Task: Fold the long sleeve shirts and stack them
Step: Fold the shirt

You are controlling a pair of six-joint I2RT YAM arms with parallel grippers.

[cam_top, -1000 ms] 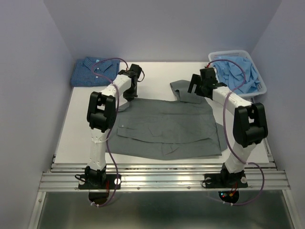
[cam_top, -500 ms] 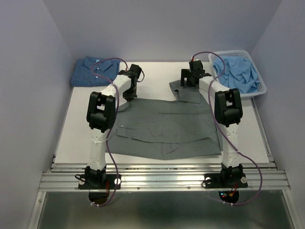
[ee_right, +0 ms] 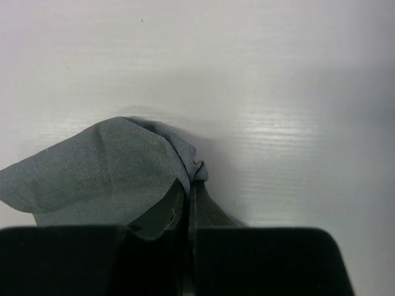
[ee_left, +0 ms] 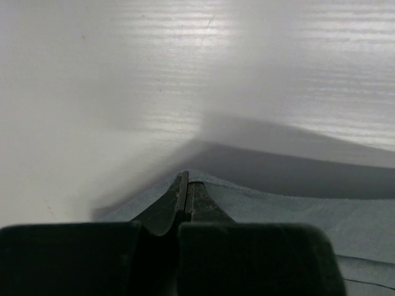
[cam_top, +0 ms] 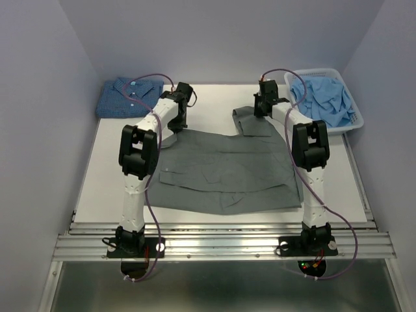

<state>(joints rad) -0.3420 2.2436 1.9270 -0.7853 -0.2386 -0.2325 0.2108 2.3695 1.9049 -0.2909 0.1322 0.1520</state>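
A slate-grey long sleeve shirt (cam_top: 224, 172) lies spread flat in the middle of the white table, with one part bunched up at its far right (cam_top: 250, 123). My left gripper (cam_top: 175, 128) is shut on the shirt's far left edge (ee_left: 259, 200), the hem pinched between the fingertips (ee_left: 187, 180). My right gripper (cam_top: 259, 116) is shut on the bunched grey cloth (ee_right: 105, 166), and a small pucker sticks out past its tips (ee_right: 192, 182). A dark blue check shirt (cam_top: 127, 97) lies folded at the table's back left corner.
A white basket (cam_top: 356, 110) holding crumpled light-blue cloth (cam_top: 325, 97) stands at the back right, close to the right arm. Purple walls close in the table on three sides. A metal rail (cam_top: 221, 240) runs along the near edge by the arm bases.
The right arm came down to the grey shirt's bunched far part and its jaws closed on the cloth. The left gripper stayed shut on the shirt's edge.
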